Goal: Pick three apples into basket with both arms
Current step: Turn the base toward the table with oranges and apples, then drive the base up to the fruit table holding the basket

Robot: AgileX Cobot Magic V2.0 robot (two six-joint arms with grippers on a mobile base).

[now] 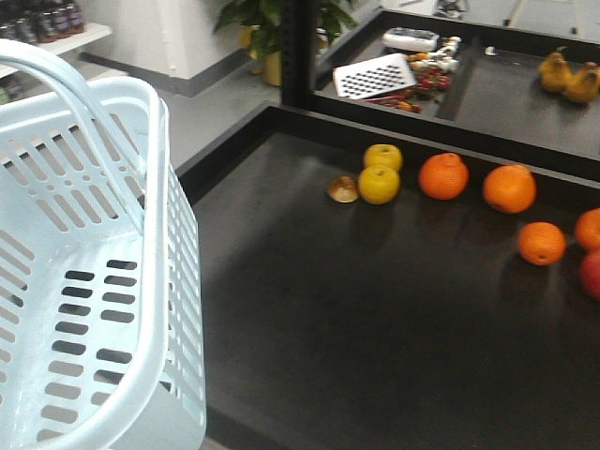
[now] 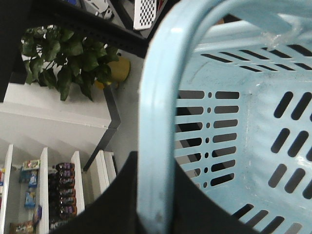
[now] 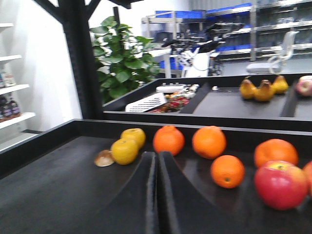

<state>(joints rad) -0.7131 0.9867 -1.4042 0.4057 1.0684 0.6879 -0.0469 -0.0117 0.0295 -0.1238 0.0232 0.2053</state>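
The pale blue basket point(image 1: 89, 281) hangs at the left of the front view, off the black table's left edge, and nothing shows inside it. In the left wrist view my left gripper point(image 2: 156, 163) is shut on the basket's handle bar point(image 2: 156, 112), which runs between the two black fingers. My right gripper point(image 3: 156, 155) is shut and holds nothing, low over the table and pointing at the row of fruit. One red apple point(image 3: 280, 185) with a yellow stem patch lies to its right, and a second is cut off by the frame edge. An apple point(image 1: 592, 274) shows at the front view's right edge.
Two yellow apples point(image 1: 379, 183), a small brown object point(image 1: 343, 189) and several oranges point(image 1: 443, 175) lie along the table's far side. A raised black rim point(image 1: 309, 122) bounds the table. Behind it are pears point(image 1: 567, 77) and a white slotted tray point(image 1: 375, 75). A plant point(image 2: 68, 58) and shelves stand left.
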